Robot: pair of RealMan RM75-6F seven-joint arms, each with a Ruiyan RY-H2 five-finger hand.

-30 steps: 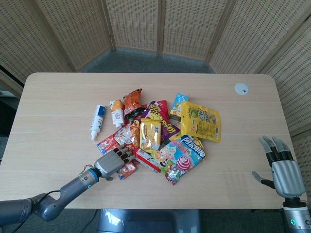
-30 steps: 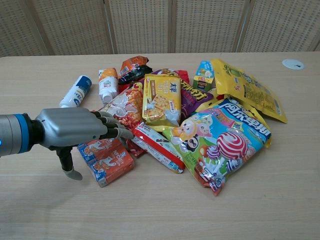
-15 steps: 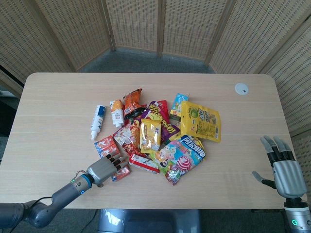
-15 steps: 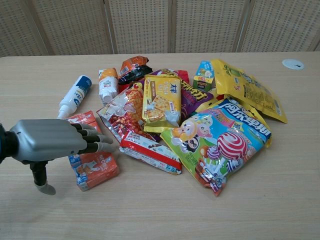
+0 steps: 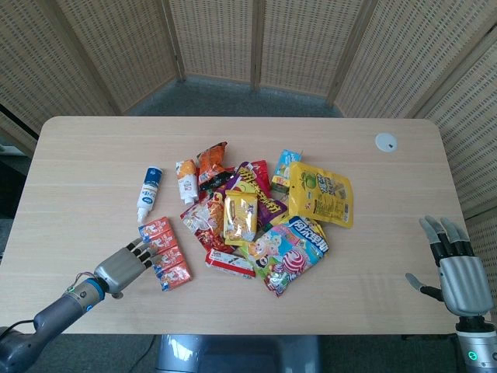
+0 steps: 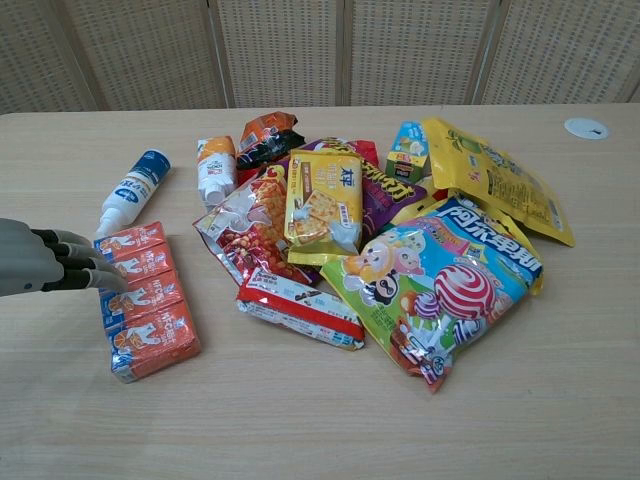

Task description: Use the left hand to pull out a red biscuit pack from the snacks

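The red biscuit pack point(image 5: 165, 251) point(image 6: 143, 309) lies flat on the table, clear of the snack pile point(image 5: 260, 214) and to its left. My left hand point(image 5: 123, 267) point(image 6: 40, 266) is at the pack's left edge, its fingertips point(image 6: 95, 275) touching the pack's top; the fingers are stretched forward and grip nothing. In the chest view only the fingers and part of the back of the hand show at the left border. My right hand point(image 5: 454, 266) hovers open at the table's right edge, far from the snacks.
A white and blue bottle point(image 5: 147, 193) point(image 6: 130, 190) lies just behind the pack. An orange-capped bottle point(image 5: 187, 180), a red-and-white bar point(image 6: 300, 309) and a lollipop bag point(image 6: 440, 280) belong to the pile. A small white disc point(image 5: 385, 141) sits at the back right.
My left hand has drawn back to the left, dragging the red biscuit pack out of the pile. The white and blue bottle was nudged leftward. The right hand stayed put.
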